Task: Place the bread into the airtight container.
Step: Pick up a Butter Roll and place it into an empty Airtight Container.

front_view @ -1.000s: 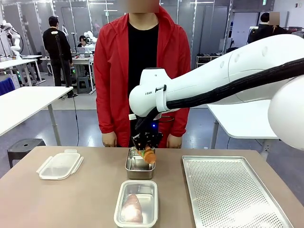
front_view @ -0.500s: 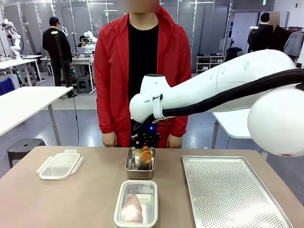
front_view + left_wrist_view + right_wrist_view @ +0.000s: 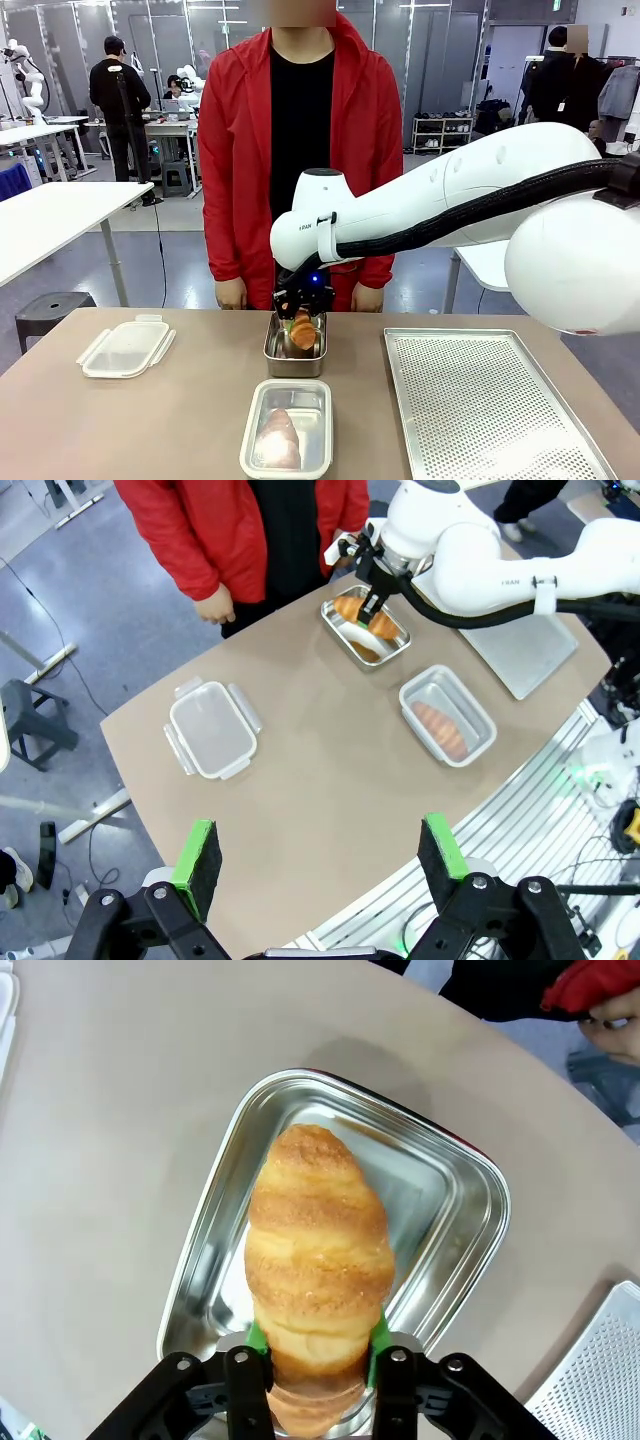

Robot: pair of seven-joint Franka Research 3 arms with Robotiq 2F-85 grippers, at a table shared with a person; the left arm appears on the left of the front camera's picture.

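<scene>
Though pads hide its base, bread (image 3: 318,1278) w/ right hand (image 3: 315,1352) open around it (left hand (image 3: 320,860) open), over container (image 3: 455,1210).

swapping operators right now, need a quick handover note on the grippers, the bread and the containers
Right gripper: pads on both sides of the croissant, low in the far steel container; now open.
Left gripper: open, empty, high above the table.
Near plastic container already holds a bread piece.
Perforated tray holds nothing.
Left: pull the right arm back.
</scene>
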